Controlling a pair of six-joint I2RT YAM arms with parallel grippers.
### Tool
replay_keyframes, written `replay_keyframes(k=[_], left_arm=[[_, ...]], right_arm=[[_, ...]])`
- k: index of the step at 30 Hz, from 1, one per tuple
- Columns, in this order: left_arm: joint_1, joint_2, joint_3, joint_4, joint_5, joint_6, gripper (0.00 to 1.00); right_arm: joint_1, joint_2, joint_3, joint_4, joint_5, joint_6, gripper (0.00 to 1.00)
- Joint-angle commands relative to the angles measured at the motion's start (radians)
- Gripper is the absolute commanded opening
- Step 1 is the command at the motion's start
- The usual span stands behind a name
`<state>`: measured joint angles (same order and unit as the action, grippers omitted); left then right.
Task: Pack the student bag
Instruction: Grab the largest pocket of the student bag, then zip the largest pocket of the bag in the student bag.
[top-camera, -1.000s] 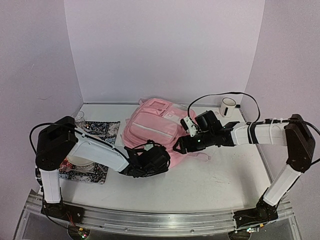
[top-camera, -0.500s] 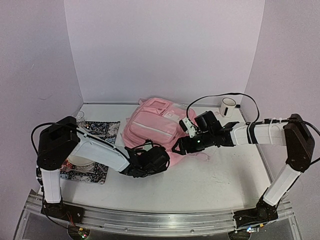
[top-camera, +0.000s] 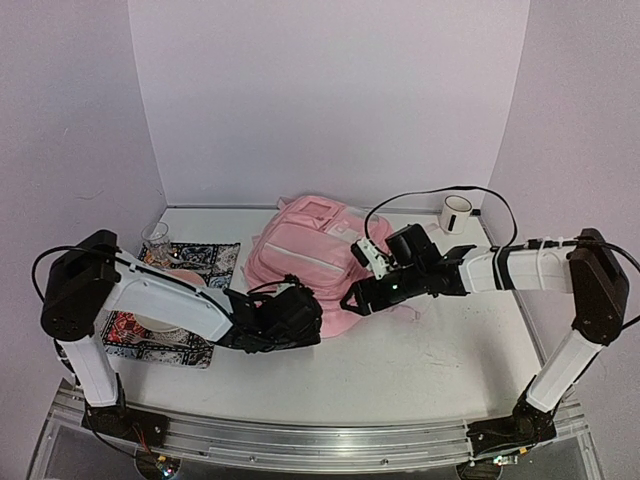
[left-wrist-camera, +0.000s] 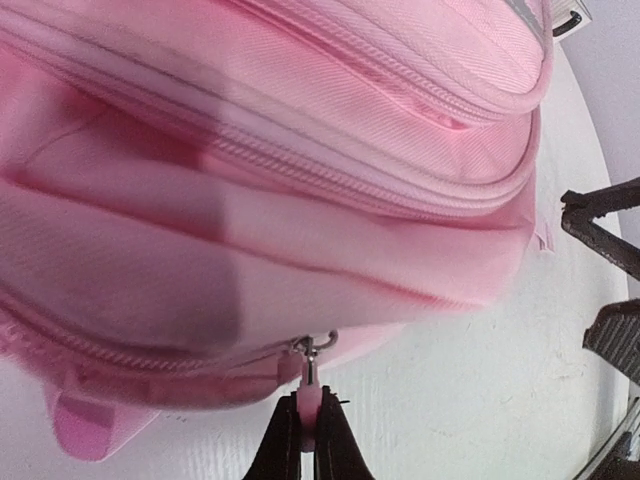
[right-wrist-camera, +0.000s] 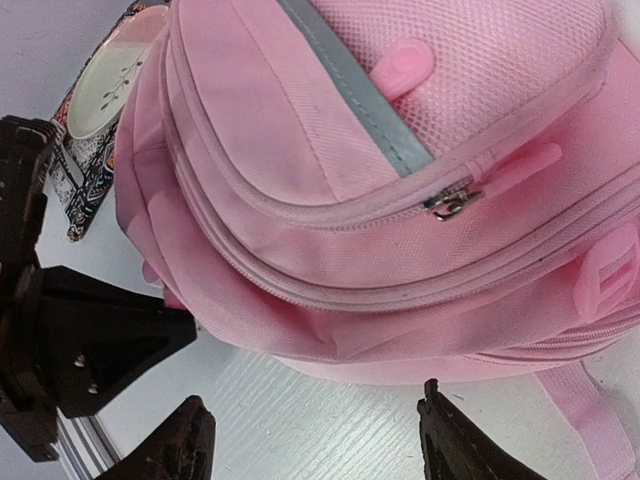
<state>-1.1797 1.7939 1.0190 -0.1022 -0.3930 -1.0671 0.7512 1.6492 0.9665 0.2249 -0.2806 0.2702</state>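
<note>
Top external view: the student bag (top-camera: 305, 250) lies flat mid-table (top-camera: 430, 350), its near edge at the left gripper (top-camera: 300, 318) and just ahead of the right gripper (top-camera: 356, 300). A white mug (top-camera: 457, 213) stands well beyond the right jaws, to their right; its inside cannot be made out. Left of the left jaws a patterned cloth (top-camera: 205, 260) carries a bowl (top-camera: 150, 318) and a glass (top-camera: 155, 238).

Left wrist view: the left jaws are pinched tight on a pink zip pull (left-wrist-camera: 311, 385) at the bag's lower seam. Above them the zips run closed, hiding any contents.

Right wrist view: the right jaws stand wide apart, holding nothing, over bare table just short of the bag. The front pocket ahead of them is zipped, its metal slider (right-wrist-camera: 448, 205) up and to the right
</note>
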Motion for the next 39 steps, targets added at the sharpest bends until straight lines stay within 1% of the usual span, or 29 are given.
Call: replay_keyframes(k=[1, 3, 9, 13, 17, 25, 26, 28, 29, 31, 32, 33, 35, 39], left_arm=[[-0.002, -0.112, -0.049, -0.128, 0.0, 0.057, 0.0], [-0.003, -0.139, -0.069, -0.159, -0.007, 0.069, 0.0], [0.004, -0.188, -0.106, -0.201, 0.002, 0.139, 0.0], [-0.009, -0.239, -0.103, -0.143, 0.078, 0.23, 0.0], [-0.016, -0.301, -0.107, -0.08, 0.159, 0.279, 0.0], [-0.018, -0.337, -0.117, -0.057, 0.195, 0.317, 0.0], [-0.018, -0.339, -0.119, -0.056, 0.197, 0.321, 0.0], [-0.018, -0.344, -0.123, -0.053, 0.195, 0.325, 0.0], [-0.018, -0.35, -0.126, -0.053, 0.188, 0.327, 0.0], [-0.018, -0.368, -0.138, -0.055, 0.163, 0.327, 0.0], [-0.017, -0.377, -0.145, -0.06, 0.145, 0.326, 0.0], [-0.014, -0.385, -0.151, -0.072, 0.121, 0.325, 0.0], [-0.001, -0.396, -0.159, -0.111, 0.086, 0.316, 0.0], [0.047, -0.418, -0.191, -0.162, 0.043, 0.31, 0.0]], right_arm=[[0.012, -0.058, -0.001, -0.004, -0.001, -0.083, 0.69], [0.022, -0.061, 0.002, -0.004, -0.002, -0.108, 0.69], [0.109, -0.057, 0.029, 0.006, 0.031, -0.284, 0.69], [0.155, -0.028, 0.054, 0.033, 0.052, -0.407, 0.68], [0.201, 0.026, 0.094, 0.046, 0.102, -0.492, 0.66], [0.22, 0.131, 0.162, 0.087, 0.197, -0.596, 0.62], [0.22, 0.148, 0.173, 0.087, 0.205, -0.607, 0.6], [0.221, 0.172, 0.185, 0.086, 0.215, -0.626, 0.52], [0.221, 0.18, 0.187, 0.082, 0.217, -0.632, 0.45], [0.22, 0.181, 0.175, 0.073, 0.224, -0.634, 0.22], [0.22, 0.172, 0.161, 0.07, 0.231, -0.634, 0.12], [0.22, 0.159, 0.142, 0.067, 0.242, -0.634, 0.05], [0.221, 0.114, 0.084, 0.065, 0.263, -0.638, 0.0], [0.216, -0.005, -0.032, 0.055, 0.281, -0.649, 0.0]])
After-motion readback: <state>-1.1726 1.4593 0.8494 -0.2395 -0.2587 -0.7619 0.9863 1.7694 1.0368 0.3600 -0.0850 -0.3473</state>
